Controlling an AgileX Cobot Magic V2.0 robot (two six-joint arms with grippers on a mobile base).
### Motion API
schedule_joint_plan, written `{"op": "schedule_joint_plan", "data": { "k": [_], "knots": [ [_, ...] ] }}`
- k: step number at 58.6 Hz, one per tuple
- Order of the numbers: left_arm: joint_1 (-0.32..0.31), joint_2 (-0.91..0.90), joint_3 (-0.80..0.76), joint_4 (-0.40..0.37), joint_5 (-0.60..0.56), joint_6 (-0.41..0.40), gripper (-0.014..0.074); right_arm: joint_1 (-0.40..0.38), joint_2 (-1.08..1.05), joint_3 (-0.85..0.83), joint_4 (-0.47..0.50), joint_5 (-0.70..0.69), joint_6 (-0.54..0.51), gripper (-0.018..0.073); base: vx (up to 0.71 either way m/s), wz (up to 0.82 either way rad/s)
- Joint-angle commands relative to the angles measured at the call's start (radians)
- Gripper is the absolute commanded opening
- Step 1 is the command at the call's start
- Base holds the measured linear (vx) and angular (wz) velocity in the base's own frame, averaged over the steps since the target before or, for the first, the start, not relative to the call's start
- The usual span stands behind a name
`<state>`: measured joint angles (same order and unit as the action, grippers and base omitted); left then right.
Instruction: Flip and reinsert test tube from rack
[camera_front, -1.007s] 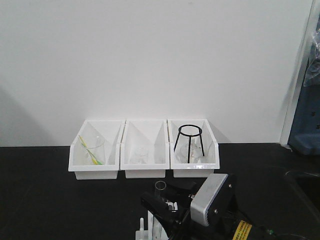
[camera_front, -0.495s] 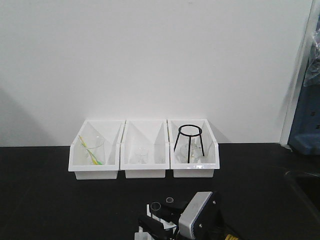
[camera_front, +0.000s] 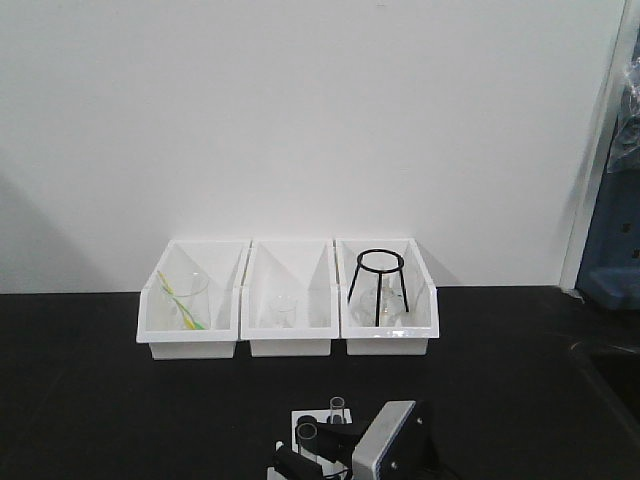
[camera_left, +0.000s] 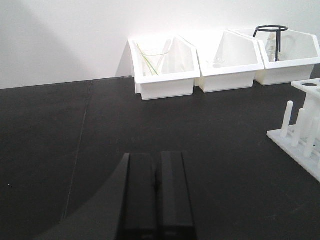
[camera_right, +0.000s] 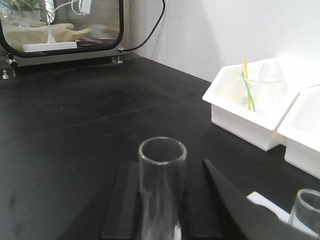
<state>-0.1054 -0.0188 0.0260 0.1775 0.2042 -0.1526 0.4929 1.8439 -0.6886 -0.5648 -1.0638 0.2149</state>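
black table (camera_front: 100, 390), three white bins (camera_front: 288, 298), white rack (camera_left: 305, 135)

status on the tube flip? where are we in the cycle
Late stage, by the look of it. Done: the right pincer has the test tube upright, open end up. In hand: the tube sits low at the rack, beside a second tube; whether it has entered a hole is hidden. Left: seat, release, retract. The left pincer is shut and idle.
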Motion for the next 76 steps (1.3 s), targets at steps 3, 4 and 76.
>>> {"op": "schedule_joint_plan", "data": {
  "k": [3, 4, 76],
  "knots": [
    [0.000, -0.007, -0.004, -0.005, -0.082, -0.009, -0.0006, -0.003, -0.041, -0.026, 0.015, -0.103, -0.010, 0.0400, 0.00, 0.00],
    [0.000, -0.007, -0.004, -0.005, -0.082, -0.009, -0.0006, -0.003, -0.041, -0.026, 0.015, -0.106, -0.010, 0.0413, 0.00, 0.00],
    [0.000, -0.007, -0.004, -0.005, -0.082, -0.009, -0.0006, -0.003, -1.230, 0.446, 0.083, 0.634, 0.142, -0.0011, 0.00, 0.00]
  ]
}}
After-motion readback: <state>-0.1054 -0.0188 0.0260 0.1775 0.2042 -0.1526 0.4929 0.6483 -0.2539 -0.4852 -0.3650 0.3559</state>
